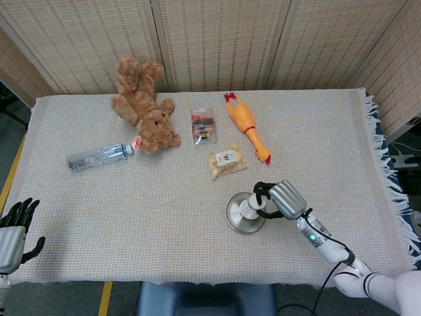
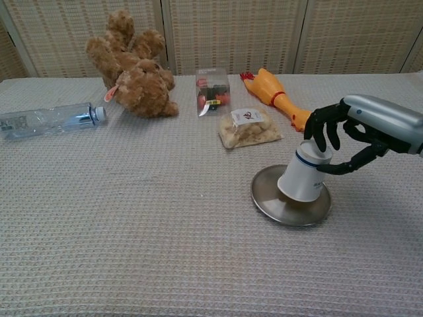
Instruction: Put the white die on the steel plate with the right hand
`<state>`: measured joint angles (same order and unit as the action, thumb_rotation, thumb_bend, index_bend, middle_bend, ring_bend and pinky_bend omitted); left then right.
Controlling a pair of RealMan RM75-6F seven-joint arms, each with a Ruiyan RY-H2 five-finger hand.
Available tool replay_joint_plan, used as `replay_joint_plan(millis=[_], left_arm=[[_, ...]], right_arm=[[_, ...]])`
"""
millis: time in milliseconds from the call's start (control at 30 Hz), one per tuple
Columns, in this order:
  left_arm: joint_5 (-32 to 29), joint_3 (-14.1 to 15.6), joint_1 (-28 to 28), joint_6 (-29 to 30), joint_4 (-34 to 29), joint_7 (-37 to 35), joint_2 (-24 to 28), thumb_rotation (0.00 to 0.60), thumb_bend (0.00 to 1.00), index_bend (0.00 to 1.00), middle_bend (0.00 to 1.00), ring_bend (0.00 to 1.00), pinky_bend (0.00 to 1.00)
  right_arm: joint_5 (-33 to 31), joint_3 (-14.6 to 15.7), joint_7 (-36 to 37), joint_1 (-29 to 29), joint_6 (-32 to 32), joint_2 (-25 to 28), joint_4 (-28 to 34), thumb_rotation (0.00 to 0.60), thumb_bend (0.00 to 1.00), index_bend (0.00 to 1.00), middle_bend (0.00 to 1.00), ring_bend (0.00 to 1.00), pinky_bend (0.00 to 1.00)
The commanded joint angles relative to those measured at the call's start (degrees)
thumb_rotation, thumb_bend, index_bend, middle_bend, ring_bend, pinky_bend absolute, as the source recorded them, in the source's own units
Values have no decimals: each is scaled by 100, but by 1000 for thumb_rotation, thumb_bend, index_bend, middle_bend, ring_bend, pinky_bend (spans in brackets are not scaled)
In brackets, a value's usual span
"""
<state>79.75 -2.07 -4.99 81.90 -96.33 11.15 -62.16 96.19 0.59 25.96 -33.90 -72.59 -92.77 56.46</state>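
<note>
The steel plate [image 1: 233, 213] [image 2: 271, 206] lies near the table's front, right of centre. An upside-down white cup with a blue band [image 1: 249, 207] [image 2: 303, 177] is held tilted just above the plate. My right hand [image 1: 279, 198] [image 2: 360, 129] grips the cup's upturned base from the right, fingers curled over it. The white die is hidden in both views, with the cup held over where it lay. My left hand [image 1: 14, 230] hangs at the table's front left corner, fingers apart, holding nothing.
Behind the plate lie a snack bag [image 2: 249, 127], a rubber chicken [image 2: 277, 95] and a small clear box [image 2: 212, 88]. A teddy bear [image 2: 132, 69] and a plastic bottle [image 2: 47, 119] lie at the back left. The table's fringed right edge [image 1: 388, 178] is close.
</note>
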Motion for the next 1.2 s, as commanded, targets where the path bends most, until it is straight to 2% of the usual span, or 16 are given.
replay_joint_plan(millis=[33, 367, 667, 800, 1033, 1200], left_arm=[[1, -1, 1, 1, -4, -6, 3, 600, 353, 0, 23, 16, 210], [15, 9, -2, -8, -11, -1, 4, 600, 354, 0, 23, 16, 211], [15, 7, 3, 0, -10, -17, 11, 600, 353, 0, 23, 17, 210], [17, 7, 7, 6, -13, -23, 11, 600, 354, 0, 23, 17, 211], [3, 4, 2, -8, -11, -13, 9, 600, 353, 0, 23, 17, 210], [-7, 6, -3, -26, -7, -5, 4, 600, 353, 0, 23, 17, 210]], right_arm=[[21, 18, 99, -32, 18, -108, -149, 600, 109, 619, 612, 589, 902], [44, 6, 125, -51, -104, -537, -743, 600, 109, 623, 612, 589, 902], [211, 245, 1264, -152, -45, -359, -433, 600, 109, 630, 612, 589, 902], [245, 297, 1537, -166, -67, -283, -358, 600, 109, 635, 612, 589, 902], [201, 226, 1075, -110, -182, -454, -748, 600, 109, 638, 612, 589, 902], [201, 144, 572, -63, -394, -722, -1297, 600, 109, 638, 612, 589, 902]])
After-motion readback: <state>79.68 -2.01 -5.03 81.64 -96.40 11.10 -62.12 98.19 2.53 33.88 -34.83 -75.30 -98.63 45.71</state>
